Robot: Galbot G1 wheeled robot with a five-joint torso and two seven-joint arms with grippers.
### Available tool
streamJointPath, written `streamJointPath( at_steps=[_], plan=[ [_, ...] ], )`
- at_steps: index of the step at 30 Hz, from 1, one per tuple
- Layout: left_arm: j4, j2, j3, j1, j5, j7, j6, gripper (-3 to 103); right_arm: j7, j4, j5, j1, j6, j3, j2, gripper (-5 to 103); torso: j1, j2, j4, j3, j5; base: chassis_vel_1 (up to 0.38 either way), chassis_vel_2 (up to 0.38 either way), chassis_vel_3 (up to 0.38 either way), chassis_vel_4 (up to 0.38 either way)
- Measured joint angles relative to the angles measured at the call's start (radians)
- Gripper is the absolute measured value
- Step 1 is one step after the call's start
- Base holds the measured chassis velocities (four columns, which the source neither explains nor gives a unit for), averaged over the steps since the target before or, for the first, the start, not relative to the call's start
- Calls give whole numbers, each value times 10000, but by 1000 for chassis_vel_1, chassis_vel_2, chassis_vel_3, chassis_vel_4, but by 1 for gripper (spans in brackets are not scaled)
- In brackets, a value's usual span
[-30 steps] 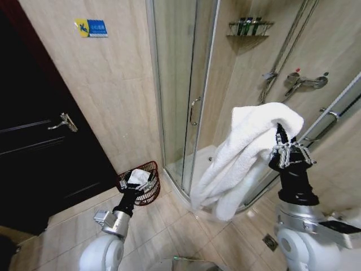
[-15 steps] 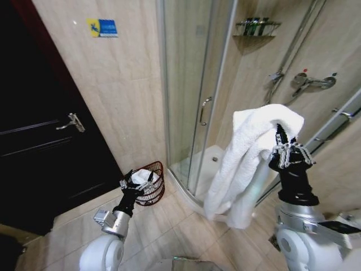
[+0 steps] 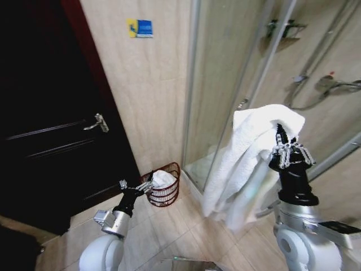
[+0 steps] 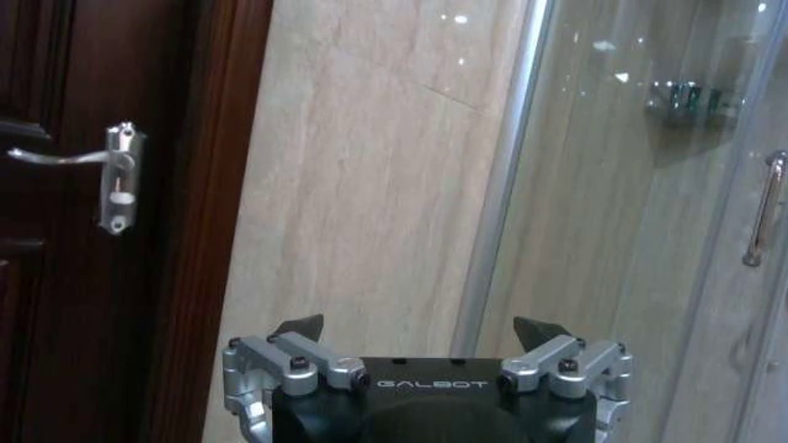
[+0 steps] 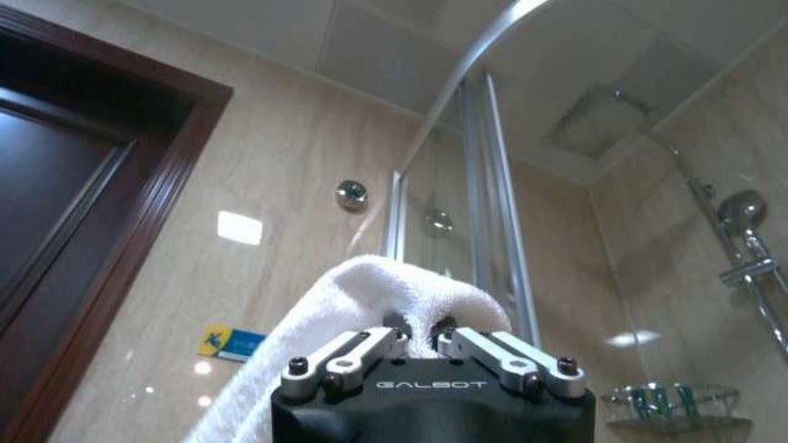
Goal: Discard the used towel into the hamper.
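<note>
The used towel (image 3: 243, 161), white and bulky, hangs from my right gripper (image 3: 280, 137), which is raised at the right and shut on its top fold. The right wrist view shows the same grip, with the right gripper (image 5: 419, 334) pinching the towel (image 5: 369, 293). The hamper (image 3: 171, 195), a small dark red wire basket, stands on the floor against the wall beside the shower corner, with a white cloth (image 3: 163, 179) inside it. My left gripper (image 3: 137, 186) is held low and open just left of the hamper; it is also open and empty in its own view (image 4: 419, 330).
A dark wooden door (image 3: 51, 141) with a silver lever handle (image 3: 100, 122) stands at the left. The glass shower enclosure (image 3: 225, 84) rises behind the towel, its door handle (image 4: 763, 208) nearby. Tiled floor (image 3: 169, 237) lies between me and the hamper.
The whole view has shifted right as the camera turned left, bringing the door more into sight and the hamper toward the centre. The towel stays gripped and hangs in about the same place.
</note>
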Motion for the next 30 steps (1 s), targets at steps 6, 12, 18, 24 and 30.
streamJointPath(
  at_steps=[6,12,18,24,30],
  plan=[
    [0,-8,5,-1,0,3,0,100,22,0,21,22,0,-4,-35,8,0,0,-6,0,1,-57,-36,70,61],
    [1,-5,2,-1,0,3,0,100,16,-1,80,24,0,-11,-28,8,0,2,-3,0,-8,59,50,29,49],
    [0,-4,2,0,0,2,0,100,-23,-1,32,35,39,-14,11,8,0,3,-3,1,-5,102,89,52,61],
    [1,-5,2,0,0,2,0,100,-46,-1,22,55,116,-10,8,8,1,4,-3,2,-5,98,92,106,106],
    [0,-5,2,0,0,2,0,100,-47,-1,24,52,128,-9,24,8,1,4,-3,2,-6,111,124,122,118]
  ],
)
